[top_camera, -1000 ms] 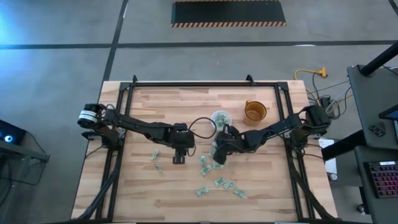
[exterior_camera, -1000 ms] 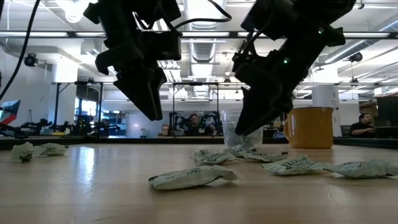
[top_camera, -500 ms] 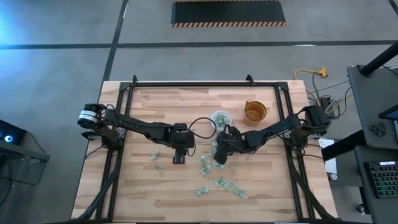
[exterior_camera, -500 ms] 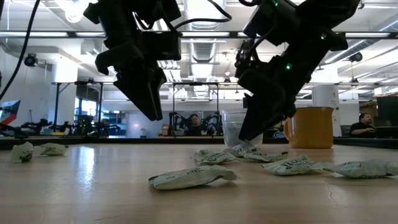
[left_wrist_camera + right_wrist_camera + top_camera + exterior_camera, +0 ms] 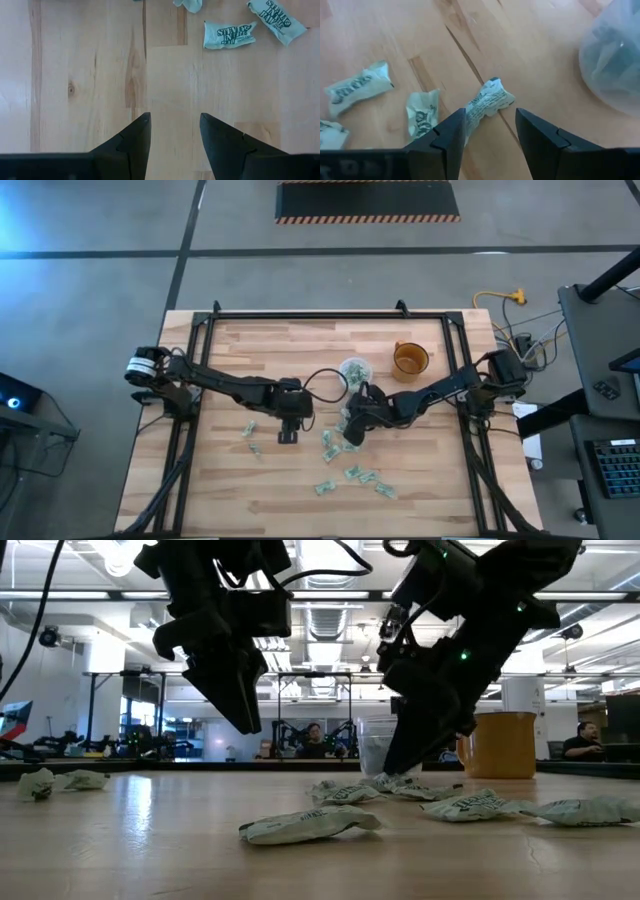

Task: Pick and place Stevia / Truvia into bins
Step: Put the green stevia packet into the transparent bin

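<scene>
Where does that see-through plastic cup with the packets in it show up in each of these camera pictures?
High view: the clear cup sits mid-table, just left of the orange cup.
Low view: the clear cup stands at the back, partly behind the right gripper, left of the orange cup.
Left wrist view: not in it.
Right wrist view: upper right edge.

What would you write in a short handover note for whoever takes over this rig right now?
Left gripper: open, empty, hovering over bare wood.
Right gripper: open, empty, low over a sachet beside the clear cup.
Orange cup stands further right.
Done: the clear cup seems to hold some sachets already.
Left: about ten sachets loose on the table, two near the left arm, the rest around the right.
</scene>
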Robot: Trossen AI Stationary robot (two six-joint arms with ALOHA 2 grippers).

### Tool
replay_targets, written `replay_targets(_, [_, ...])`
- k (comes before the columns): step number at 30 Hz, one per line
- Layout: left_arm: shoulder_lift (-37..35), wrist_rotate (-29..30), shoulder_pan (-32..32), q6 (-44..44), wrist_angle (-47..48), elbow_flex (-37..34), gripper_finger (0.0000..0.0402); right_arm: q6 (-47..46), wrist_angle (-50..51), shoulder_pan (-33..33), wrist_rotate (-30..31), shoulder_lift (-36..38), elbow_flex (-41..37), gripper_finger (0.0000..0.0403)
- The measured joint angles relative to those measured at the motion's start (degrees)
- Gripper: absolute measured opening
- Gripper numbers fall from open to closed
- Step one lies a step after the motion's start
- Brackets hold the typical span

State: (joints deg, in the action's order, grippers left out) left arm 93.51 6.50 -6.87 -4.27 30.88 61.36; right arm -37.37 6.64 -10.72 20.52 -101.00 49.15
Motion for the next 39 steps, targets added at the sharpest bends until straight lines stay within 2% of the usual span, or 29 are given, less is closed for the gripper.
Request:
replay_targets(4, [0.00,0.01,0.00,0.00,-0.02,-0.13,0.0154,0.98,-2.00,0.37,-1.88,-2.74,0.10,0.0164])
replay_targets(15, [0.03,0.01,-0.02,0.00,-0.23,-1.82,0.0154,2.86,-1.15,0.61,-2.80,-2.68,1.17,0.0156])
replay_targets(19, [0.04,0.01,-0.02,0.00,-0.34,-1.86,0.0154,3.93,-1.05,0.61,-3.39,-2.68,1.17,0.0133])
replay_targets(30, [0.04,0.01,-0.02,0.00,-0.37,-1.88,0.0154,7.54,-0.91,0.59,-5.99,-2.06,1.19,0.0037])
replay_targets(39, [0.04,0.01,-0.02,0.02,-0.39,-1.88,0.0154,11.42,-0.93,-0.32,-5.98,2.21,1.19,0.0009])
